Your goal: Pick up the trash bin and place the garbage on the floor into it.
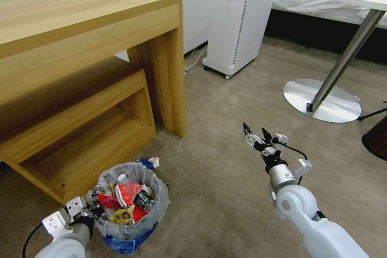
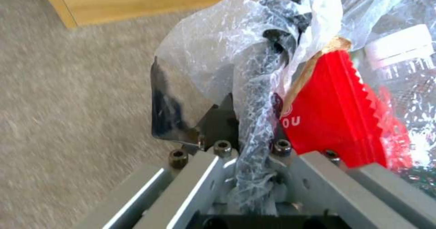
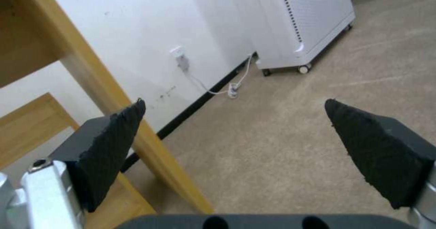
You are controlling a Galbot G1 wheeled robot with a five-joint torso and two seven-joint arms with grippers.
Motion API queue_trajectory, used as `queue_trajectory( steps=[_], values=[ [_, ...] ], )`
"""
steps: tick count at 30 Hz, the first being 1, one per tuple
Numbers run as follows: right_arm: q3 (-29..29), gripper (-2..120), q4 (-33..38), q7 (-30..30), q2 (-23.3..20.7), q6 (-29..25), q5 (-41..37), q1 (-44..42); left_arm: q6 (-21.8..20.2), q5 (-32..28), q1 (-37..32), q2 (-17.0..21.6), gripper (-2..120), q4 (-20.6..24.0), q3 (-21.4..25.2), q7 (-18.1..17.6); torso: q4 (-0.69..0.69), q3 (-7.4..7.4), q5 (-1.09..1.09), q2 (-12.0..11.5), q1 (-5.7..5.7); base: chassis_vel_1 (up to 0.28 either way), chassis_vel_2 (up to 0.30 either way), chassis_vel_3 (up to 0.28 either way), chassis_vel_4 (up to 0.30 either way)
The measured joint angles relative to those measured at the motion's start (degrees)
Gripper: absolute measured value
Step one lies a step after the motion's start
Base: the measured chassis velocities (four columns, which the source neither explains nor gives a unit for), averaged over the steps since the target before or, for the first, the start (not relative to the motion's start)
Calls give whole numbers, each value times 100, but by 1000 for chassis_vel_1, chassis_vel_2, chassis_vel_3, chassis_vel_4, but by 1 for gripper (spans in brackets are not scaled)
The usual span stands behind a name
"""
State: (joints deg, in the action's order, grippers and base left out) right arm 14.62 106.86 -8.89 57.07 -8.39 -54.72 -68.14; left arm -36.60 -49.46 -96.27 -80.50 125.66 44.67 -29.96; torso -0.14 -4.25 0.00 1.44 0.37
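The trash bin (image 1: 131, 205) was seen low on the robot's left, by the corner of the low wooden shelf (image 1: 80, 129) under the table (image 1: 80, 16); whether it rested on the floor (image 1: 225, 193) or was held just above it could not be told. It was heaped with garbage: a red wrapper (image 1: 130, 192), a small dark can (image 1: 143, 199), a clear bottle (image 1: 121, 178) and other scraps inside the crinkly plastic bag (image 1: 157, 193). The bin's rim, bag and all, was clamped by the left hand (image 2: 252, 133) on the bin's left side, with one finger outside and the other inside beside the red wrapper. One blue-and-white carton (image 1: 150, 162) was left lying on the carpet just behind the bin, near the shelf.

The task was judged to be nearly done: the bin had been picked up and most of the litter gathered, and the carton appeared to be the only piece left.

The right hand (image 1: 254, 134) was held released and empty, its fingers spread wide, well to the right of the bin above bare carpet. Open room was offered between the table leg (image 1: 169, 88) and the round metal table base (image 1: 322, 100). Room around the carton was judged tight, hemmed in by the bin's edge in front and the shelf's corner behind. A white wheeled unit (image 1: 238, 20) stood farther back against the wall.
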Motion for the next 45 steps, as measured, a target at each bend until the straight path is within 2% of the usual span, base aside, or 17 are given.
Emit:
queue_trajectory(
  steps=[19,45],
  values=[
    [-493,100,-110,106,-137,-150,159,245,2,42,-73,-161,0,30,10,-177,1,0,0,0,0,-38,-34,36,36],
    [-507,100,-78,127,-225,-150,126,285,-36,-156,-87,-149,0,147,67,-362,1,0,0,0,0,7,7,7,8]
  ],
)
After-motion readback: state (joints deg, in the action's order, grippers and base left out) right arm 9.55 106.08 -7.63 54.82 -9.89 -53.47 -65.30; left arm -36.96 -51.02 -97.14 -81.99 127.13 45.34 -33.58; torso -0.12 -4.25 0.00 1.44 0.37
